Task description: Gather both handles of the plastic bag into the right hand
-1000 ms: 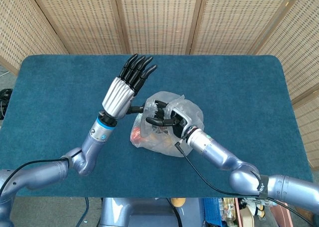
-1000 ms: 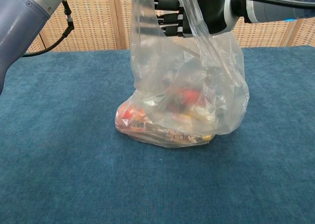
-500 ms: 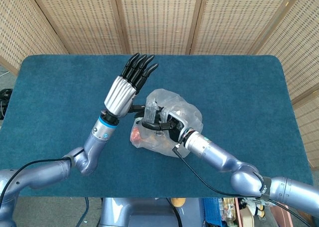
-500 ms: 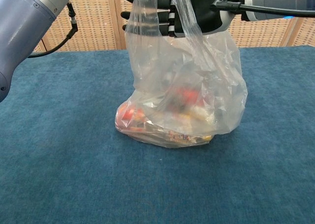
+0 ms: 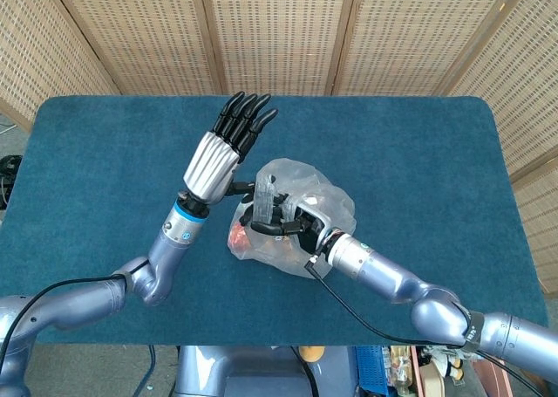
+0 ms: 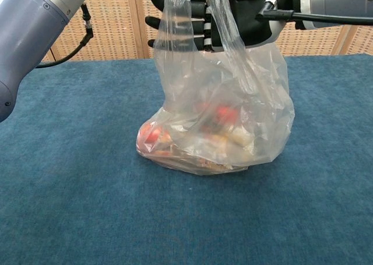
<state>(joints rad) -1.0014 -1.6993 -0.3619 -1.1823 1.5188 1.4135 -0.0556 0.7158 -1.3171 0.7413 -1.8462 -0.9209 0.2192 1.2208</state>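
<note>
A clear plastic bag with red and yellow items inside sits mid-table. My right hand is above it, fingers hooked through the handles, which rise to the top edge of the chest view. One handle strip stands upright over the fingers. My left hand is raised just left of the bag, fingers straight and apart, its thumb through the handles, holding them up. Only its forearm shows in the chest view.
The blue table cloth spreads on all sides of the bag. Wicker screens stand behind the table. A black cable runs along my right forearm.
My right hand has moved slightly left and forward, sliding its fingers through the bag's handles. The left hand has stayed almost still, fingers straight.
</note>
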